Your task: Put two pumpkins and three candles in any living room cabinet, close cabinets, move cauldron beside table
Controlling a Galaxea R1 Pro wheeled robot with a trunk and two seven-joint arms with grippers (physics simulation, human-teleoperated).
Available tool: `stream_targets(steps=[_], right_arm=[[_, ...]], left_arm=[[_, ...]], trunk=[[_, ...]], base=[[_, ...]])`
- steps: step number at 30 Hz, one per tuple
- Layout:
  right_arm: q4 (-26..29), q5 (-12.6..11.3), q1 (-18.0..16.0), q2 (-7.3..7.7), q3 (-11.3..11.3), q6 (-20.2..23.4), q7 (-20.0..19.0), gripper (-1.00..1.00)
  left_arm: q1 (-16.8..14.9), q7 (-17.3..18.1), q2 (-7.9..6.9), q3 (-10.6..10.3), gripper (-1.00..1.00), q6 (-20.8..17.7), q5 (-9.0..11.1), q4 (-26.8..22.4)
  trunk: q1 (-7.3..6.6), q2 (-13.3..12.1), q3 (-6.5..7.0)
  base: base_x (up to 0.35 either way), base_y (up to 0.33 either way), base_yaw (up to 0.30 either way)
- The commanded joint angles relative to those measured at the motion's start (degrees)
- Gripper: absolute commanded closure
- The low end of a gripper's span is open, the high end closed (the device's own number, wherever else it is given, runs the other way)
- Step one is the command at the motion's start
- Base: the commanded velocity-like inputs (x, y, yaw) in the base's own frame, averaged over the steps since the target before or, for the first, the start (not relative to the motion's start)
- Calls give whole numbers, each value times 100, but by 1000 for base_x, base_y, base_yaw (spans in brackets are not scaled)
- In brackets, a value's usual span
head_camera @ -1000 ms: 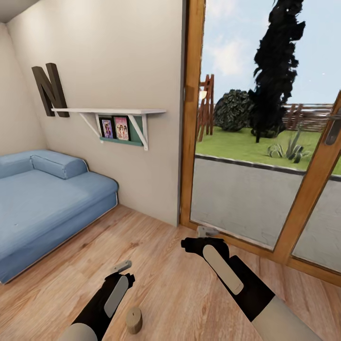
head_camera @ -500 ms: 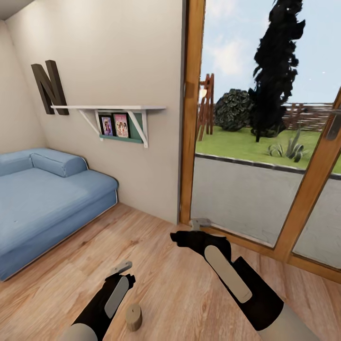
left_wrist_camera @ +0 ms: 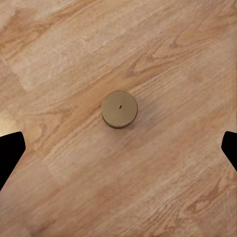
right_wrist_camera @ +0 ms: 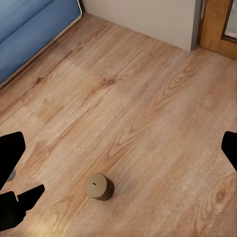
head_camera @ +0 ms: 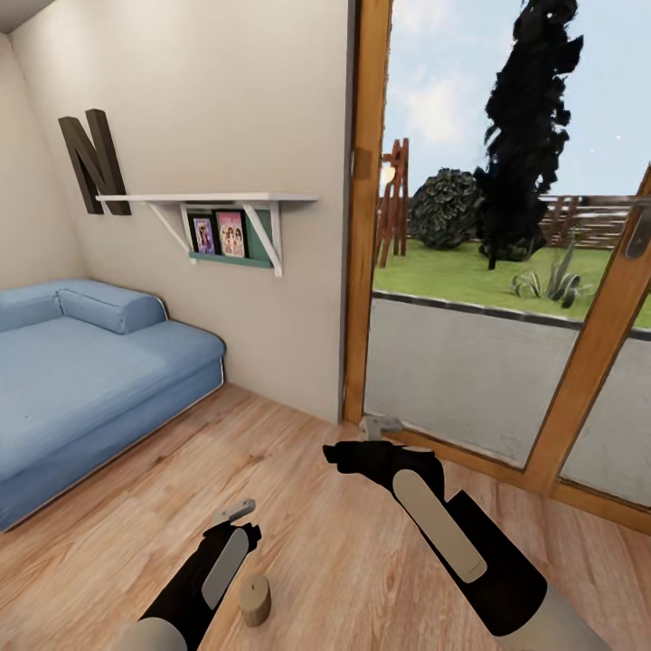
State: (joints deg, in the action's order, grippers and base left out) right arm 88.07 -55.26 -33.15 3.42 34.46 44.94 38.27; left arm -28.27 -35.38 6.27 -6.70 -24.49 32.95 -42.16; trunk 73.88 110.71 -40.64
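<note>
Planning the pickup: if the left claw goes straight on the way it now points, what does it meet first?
Probably the candle: it stands upright on the wooden floor, centred between the open left claw fingers. How far below it lies is unclear.

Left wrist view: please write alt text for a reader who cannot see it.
A short, squat tan candle stands upright on a wooden plank floor, seen from straight above, with a small wick dot at its centre. The left gripper's two dark fingertips sit wide apart at the picture's edges, well clear of it.
</note>
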Motion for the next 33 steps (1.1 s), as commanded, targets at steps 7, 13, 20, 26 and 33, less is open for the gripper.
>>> stream_targets(steps=[7, 13, 20, 26, 33], right_arm=[[23, -52, -7, 3, -16, 5, 66, -100], [26, -54, -7, 1, -18, 6, 66, -100], [12, -54, -7, 1, -18, 6, 58, -100], [9, -55, -7, 1, -25, 11, 57, -100], [13, -55, -7, 1, -27, 9, 57, -100]], left_arm=[[-3, -48, -12, -24, -100, -12, 39, -10], [-3, -43, -12, -24, -100, -12, 38, -9], [-3, -40, -4, -33, -100, -12, 36, -9], [-3, -46, -3, -195, -100, -12, 36, -9], [-3, -48, -3, -241, -100, -12, 37, -11]], trunk=[[154, 285, -132], [286, 526, -240], [439, 807, -366], [571, 1047, -473], [725, 1328, -599]], base=[[0, 0, 0], [0, 0, 0], [0, 0, 0], [0, 0, 0], [0, 0, 0]])
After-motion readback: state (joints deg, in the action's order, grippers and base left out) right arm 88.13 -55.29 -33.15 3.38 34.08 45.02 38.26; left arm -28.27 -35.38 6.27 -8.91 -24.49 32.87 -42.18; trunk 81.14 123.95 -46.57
